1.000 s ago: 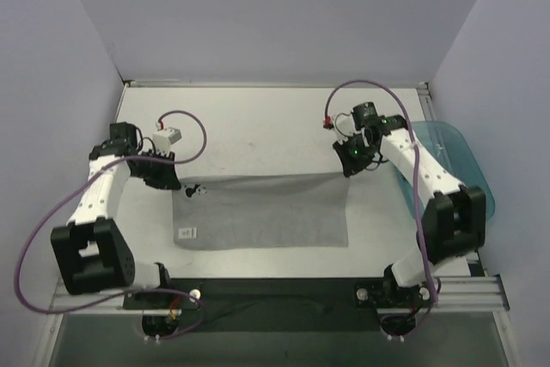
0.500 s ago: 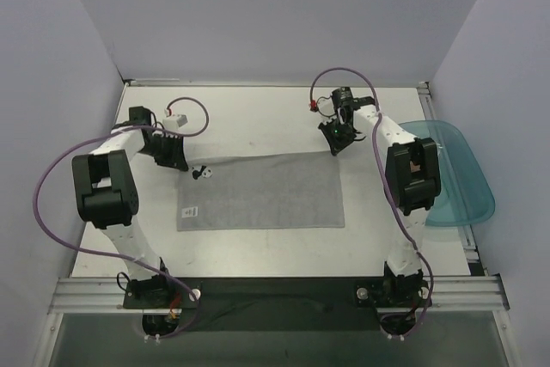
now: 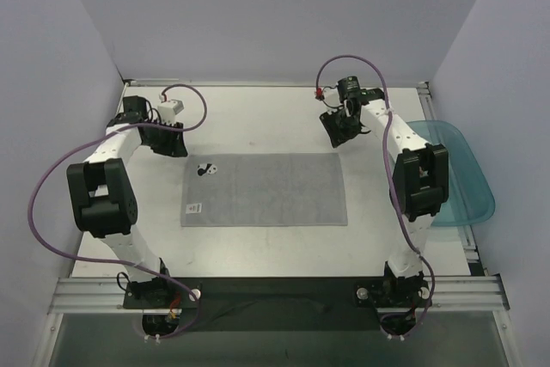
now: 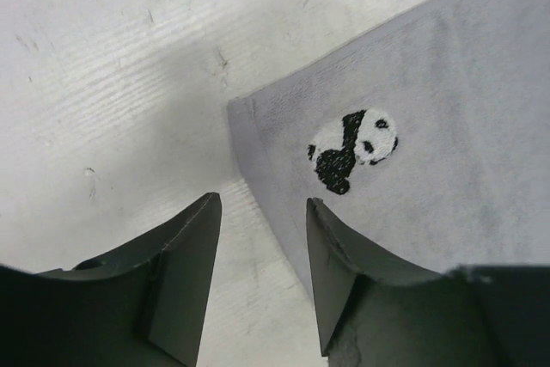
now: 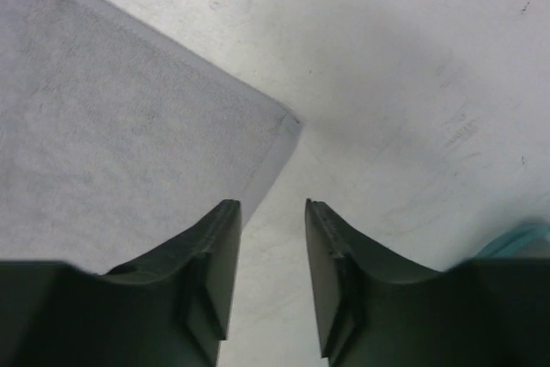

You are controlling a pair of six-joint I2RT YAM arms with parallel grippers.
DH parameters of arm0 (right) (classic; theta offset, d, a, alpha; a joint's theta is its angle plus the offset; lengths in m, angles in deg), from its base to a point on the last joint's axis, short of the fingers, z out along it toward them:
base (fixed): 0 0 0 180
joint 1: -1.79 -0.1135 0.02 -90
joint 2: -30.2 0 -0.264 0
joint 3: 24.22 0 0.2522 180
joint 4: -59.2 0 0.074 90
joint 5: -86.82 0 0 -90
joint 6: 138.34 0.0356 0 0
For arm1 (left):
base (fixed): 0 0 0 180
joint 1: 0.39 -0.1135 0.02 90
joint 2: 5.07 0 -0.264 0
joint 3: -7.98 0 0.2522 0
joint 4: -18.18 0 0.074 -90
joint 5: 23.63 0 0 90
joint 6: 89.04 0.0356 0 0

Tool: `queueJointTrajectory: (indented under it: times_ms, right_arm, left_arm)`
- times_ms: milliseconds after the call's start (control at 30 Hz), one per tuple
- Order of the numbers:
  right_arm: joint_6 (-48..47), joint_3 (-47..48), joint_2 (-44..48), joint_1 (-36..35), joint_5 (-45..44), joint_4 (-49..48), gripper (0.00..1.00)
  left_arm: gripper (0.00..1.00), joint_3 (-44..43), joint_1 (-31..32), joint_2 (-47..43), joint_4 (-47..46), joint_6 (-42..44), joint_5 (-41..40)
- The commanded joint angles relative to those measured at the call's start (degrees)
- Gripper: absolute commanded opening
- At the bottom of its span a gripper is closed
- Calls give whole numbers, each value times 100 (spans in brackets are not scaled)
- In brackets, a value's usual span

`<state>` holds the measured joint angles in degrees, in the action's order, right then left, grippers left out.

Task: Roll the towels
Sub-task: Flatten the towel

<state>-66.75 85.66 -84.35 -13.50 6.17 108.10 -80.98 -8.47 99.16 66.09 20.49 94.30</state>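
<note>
Starting at the near edge, both arms climb from their bases, one on either side of the grey towel (image 3: pixel 264 189). It lies spread flat on the tabletop (image 3: pixel 258 118), a tidy rectangle with its long edges running left to right.

The left arm (image 3: pixel 103 195) is folded up tall just left of the towel, elbow block high, forearm angling away towards the towel's far-left corner. The right arm (image 3: pixel 418 178) mirrors it on the towel's right. Its elbow block stands over the inner rim of the teal tray (image 3: pixel 471 186), which sits off to the towel's right, apart from it.

On the towel near its near-left corner there's a small white label (image 3: pixel 192 208), but the print is too small to read. At the far-left corner is a stitched black-and-white panda (image 4: pixel 352 150), crisp in the left wrist view.

Now the far corners. The left end effector (image 4: pixel 262 208) hangs just past the towel's far-left corner. Its fingers (image 4: pixel 185 247) are parted a moderate way, the towel's edge runs under the gap, and nothing is gripped.

The right end effector (image 5: pixel 272 208) hangs off the towel's far-right corner, jaws partly open over bare tabletop. The corner lies just ahead of the tips, and it's empty too.

Purple cables (image 3: pixel 51 186) loop off both wrists.
</note>
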Motion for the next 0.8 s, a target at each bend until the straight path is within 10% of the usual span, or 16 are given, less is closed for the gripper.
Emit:
queueJointTrajectory:
  times_ms: [0, 133, 767]
  right_arm:
    - [250, -198, 415, 35, 445, 520, 33]
    - [444, -278, 82, 35, 604, 547, 21]
    - [989, 1286, -1914, 219, -72, 846, 14]
  left_arm:
    - [51, -30, 244, -201, -286, -116, 319]
    - [36, -205, 403, 229, -339, -397, 293]
    - [34, -1312, 456, 1977, -216, -714, -1069]
